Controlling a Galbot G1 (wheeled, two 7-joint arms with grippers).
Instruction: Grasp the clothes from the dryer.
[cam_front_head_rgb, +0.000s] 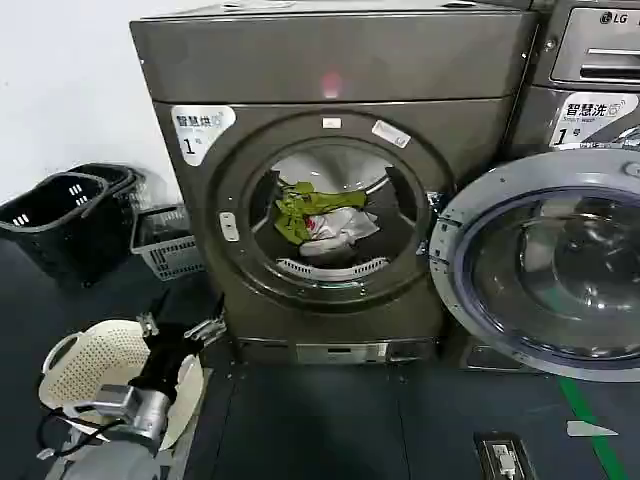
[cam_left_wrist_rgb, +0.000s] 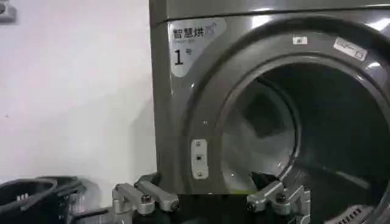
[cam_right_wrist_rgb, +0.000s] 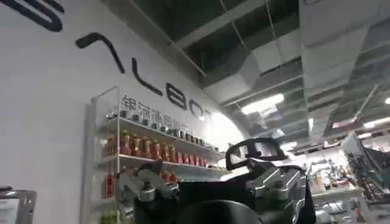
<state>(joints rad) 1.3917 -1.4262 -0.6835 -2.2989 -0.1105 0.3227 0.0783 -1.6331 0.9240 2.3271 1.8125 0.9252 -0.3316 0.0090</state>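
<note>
Clothes (cam_front_head_rgb: 312, 216) heaped in dryer (cam_front_head_rgb: 330, 150) porthole, facing robot; left claw (cam_front_head_rgb: 178, 330) released, low.

On your left you see a plain white wall (cam_front_head_rgb: 60, 90). Below it, the floor (cam_front_head_rgb: 330, 420) is dark grey, with a green stripe (cam_front_head_rgb: 590, 425) near the right edge. Two black baskets (cam_front_head_rgb: 60, 215) stand beside the wall, and a grey basket (cam_front_head_rgb: 165, 245) is just beside them. A white perforated basket (cam_front_head_rgb: 95, 360) lies nearer to you on the floor. At the top right stands a second machine with an LG logo (cam_front_head_rgb: 590, 60). In the right wrist view, a white shelf with red bottles (cam_right_wrist_rgb: 152, 149) hangs on a wall with big dark letters (cam_right_wrist_rgb: 152, 85), and long ceiling lamps (cam_right_wrist_rgb: 265, 103) shine under dark open beams.
</note>
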